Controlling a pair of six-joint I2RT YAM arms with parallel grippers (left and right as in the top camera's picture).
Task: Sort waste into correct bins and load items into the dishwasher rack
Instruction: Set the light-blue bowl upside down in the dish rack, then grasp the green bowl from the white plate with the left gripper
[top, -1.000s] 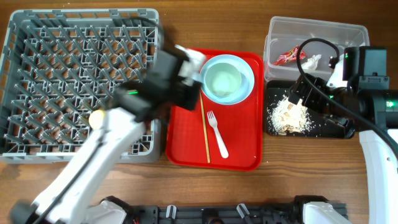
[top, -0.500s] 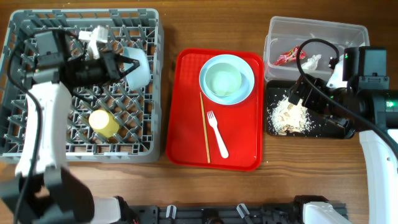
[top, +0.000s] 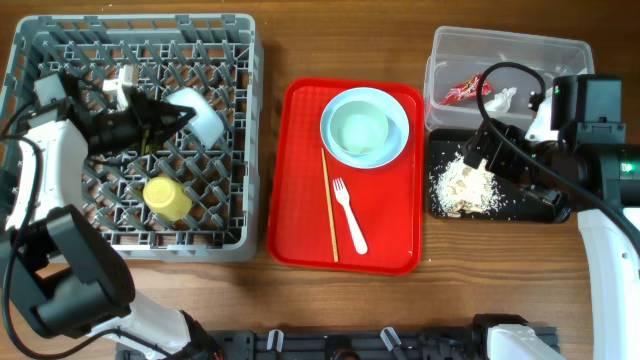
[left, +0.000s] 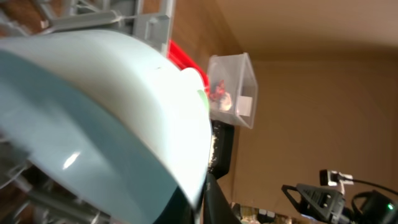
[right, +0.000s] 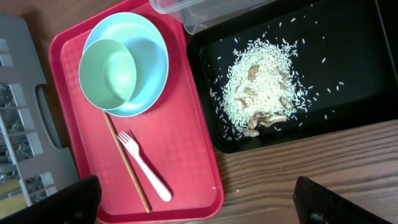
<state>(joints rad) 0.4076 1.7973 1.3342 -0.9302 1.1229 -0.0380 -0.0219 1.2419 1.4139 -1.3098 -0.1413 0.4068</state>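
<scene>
My left gripper (top: 165, 118) is shut on the rim of a pale blue-white bowl (top: 197, 113), held tilted on its side over the grey dishwasher rack (top: 100, 243). That bowl fills the left wrist view (left: 93, 112), with the jaw (left: 208, 199) at its edge. A yellow cup (top: 168, 198) lies in the rack. A green bowl (right: 107, 73) sits in a pale round dish (right: 149, 53) on the red tray (right: 186, 149), beside a white fork (right: 144, 167) and a chopstick (right: 124, 162). My right gripper (right: 196, 199) is wide open and empty, above the black tray (right: 348, 106) holding rice scraps (right: 261, 90).
The clear tub (top: 505, 45) at the back right holds the red wrapper (top: 462, 90) and white paper scrap (top: 503, 98). The rack's edge shows at the left of the right wrist view (right: 25, 124). Bare wooden table lies along the front.
My left arm carried the bowl from beside the red tray leftward over the rack, uncovering the yellow cup. The right arm has not moved.
</scene>
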